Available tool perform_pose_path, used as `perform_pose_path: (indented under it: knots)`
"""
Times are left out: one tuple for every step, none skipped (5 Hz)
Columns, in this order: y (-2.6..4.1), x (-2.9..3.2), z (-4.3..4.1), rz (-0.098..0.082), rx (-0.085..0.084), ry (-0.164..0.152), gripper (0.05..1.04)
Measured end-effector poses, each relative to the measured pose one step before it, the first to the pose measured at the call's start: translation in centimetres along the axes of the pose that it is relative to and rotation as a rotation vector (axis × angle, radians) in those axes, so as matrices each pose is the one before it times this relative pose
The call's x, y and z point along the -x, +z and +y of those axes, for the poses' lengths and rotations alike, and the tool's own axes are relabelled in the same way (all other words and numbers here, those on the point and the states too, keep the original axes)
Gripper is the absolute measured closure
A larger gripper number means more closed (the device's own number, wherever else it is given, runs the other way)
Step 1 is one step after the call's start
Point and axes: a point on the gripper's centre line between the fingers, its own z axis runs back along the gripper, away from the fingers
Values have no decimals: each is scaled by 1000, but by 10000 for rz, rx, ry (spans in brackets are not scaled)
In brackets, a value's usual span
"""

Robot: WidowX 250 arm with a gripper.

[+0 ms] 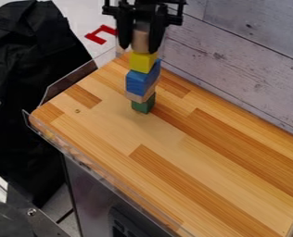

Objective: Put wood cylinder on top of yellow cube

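The light wooden cylinder is directly above the yellow cube, pinched by the black two-finger gripper; I cannot tell if its weight rests there. Under the cube are the blue block and green block, near the back of the table. An uneven release or sideways push could topple this narrow tower.
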Motion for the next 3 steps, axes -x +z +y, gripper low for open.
perform_pose_path:
  knots:
    - [-92, -45, -326, 6, 167, -86, 531]
    - [-283, -11, -136, 180, 124, -53, 450]
    - [-311, -51, -111, 131, 119, 116, 159]
